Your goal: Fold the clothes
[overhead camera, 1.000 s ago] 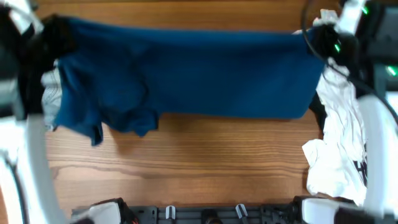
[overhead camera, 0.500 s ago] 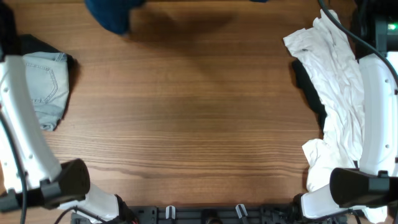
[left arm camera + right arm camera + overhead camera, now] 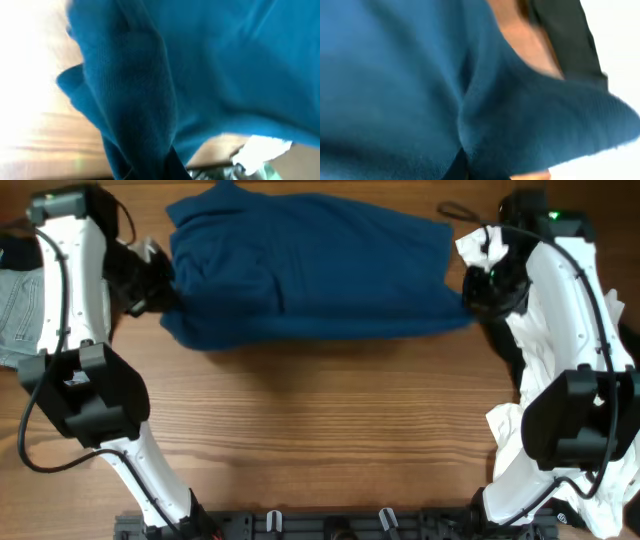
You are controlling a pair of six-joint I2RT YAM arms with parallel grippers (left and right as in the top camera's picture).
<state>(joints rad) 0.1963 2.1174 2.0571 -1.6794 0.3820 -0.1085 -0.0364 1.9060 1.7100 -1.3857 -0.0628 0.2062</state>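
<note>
Teal shirt [image 3: 310, 270] — prob. in L gripper [image 3: 165, 292], R gripper [image 3: 472, 295]

Plain teal-blue shirt [image 3: 310, 275] — white T-shirt [image 3: 505, 442], pale denim shorts [image 3: 15, 315], brown wood-grain table [image 3: 320, 430]

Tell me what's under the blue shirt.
Mostly the wooden table shows around the blue shirt. Anything beneath its spread is covered; both wrist views show mostly fabric.
</note>
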